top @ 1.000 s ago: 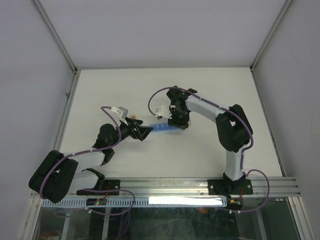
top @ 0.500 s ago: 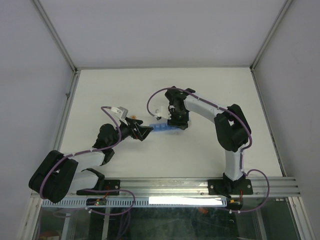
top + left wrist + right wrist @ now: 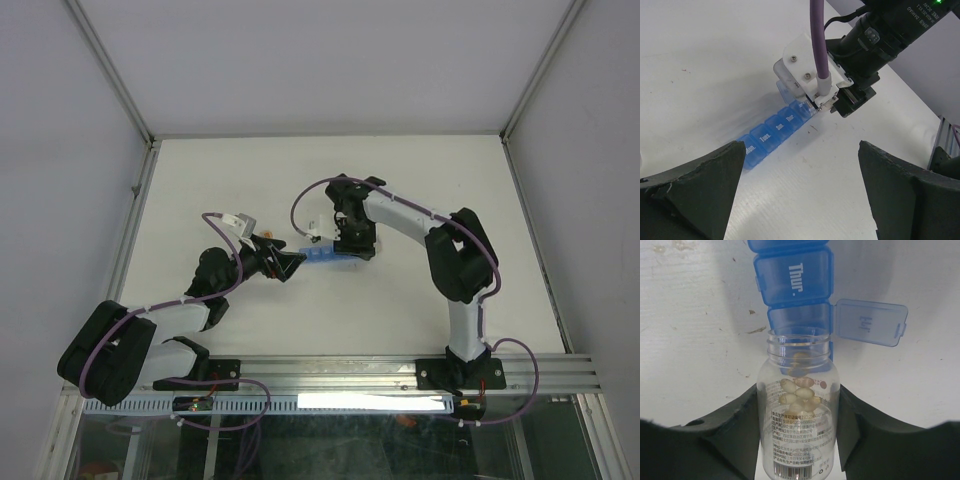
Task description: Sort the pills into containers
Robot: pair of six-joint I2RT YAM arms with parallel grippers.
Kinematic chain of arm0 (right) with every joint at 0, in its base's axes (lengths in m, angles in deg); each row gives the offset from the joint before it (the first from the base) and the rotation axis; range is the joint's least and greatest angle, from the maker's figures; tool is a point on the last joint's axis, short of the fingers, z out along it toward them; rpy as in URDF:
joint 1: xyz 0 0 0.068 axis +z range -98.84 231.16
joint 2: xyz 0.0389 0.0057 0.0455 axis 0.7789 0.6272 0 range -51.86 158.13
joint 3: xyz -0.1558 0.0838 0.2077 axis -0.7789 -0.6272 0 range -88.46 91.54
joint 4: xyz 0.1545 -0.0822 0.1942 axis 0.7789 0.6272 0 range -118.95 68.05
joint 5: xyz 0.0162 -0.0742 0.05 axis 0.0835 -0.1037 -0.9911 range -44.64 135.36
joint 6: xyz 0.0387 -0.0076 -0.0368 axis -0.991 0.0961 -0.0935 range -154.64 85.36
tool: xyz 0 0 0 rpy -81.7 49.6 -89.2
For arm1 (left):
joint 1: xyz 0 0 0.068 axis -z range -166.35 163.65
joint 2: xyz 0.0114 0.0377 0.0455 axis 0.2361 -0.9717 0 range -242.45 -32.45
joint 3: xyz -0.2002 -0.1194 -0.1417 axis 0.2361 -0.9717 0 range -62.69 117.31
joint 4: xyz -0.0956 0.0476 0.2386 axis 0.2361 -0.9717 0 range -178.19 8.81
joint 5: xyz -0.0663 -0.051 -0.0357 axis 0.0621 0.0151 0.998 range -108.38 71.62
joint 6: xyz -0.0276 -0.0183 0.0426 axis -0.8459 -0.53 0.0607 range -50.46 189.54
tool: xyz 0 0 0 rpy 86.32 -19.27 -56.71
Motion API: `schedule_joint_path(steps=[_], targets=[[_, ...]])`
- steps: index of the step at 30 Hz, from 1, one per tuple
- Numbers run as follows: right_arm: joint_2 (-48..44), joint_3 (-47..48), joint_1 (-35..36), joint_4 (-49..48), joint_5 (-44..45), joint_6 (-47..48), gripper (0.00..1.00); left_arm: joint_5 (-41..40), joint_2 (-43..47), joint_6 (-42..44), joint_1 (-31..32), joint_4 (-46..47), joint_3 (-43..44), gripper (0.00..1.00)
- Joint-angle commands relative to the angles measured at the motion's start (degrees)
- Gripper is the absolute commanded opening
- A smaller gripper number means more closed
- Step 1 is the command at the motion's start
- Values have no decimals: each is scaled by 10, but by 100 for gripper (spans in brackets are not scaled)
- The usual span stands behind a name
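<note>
**Bottle mouth at an open compartment, left gripper spread wide**

The right gripper's (image 3: 799,407) fingers (image 3: 727,432) are pinching a clear bottle (image 3: 799,440) from both sides around its labelled body. The bottle is pointing away from the wrist. Its uncapped mouth is sitting over the open compartment of the blue compartment strip (image 3: 794,282), the one next to the cell marked "Thur." That compartment's lid (image 3: 869,322) is lying flipped out flat to the side. The pills (image 3: 796,392), pale tan ovals, are bunching in the bottle's upper half, with a few reaching into the neck. Whether any are lying in the open cell cannot be told through the plastic.

The left gripper's (image 3: 801,150) fingers are standing spread wide with nothing between them, over the white table (image 3: 705,60); how high cannot be told. The strip's end marked "Mon." is partly hidden behind one of these fingers; contact cannot be told. From above, the strip is lying near the middle of the table between the two grippers, the left one at its left end and the right one over its right end.
</note>
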State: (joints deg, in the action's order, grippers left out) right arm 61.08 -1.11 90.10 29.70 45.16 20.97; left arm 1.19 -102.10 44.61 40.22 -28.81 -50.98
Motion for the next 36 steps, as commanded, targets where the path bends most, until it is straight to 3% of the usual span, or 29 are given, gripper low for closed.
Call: schedule_joint_path(steps=[1,36], targets=[[9,34,4,19,9,-3,1,-2,10,-2,2,38,-3,99],[24,59,10,37,13,-30,0,0,9,-1,2,40,-3,99]])
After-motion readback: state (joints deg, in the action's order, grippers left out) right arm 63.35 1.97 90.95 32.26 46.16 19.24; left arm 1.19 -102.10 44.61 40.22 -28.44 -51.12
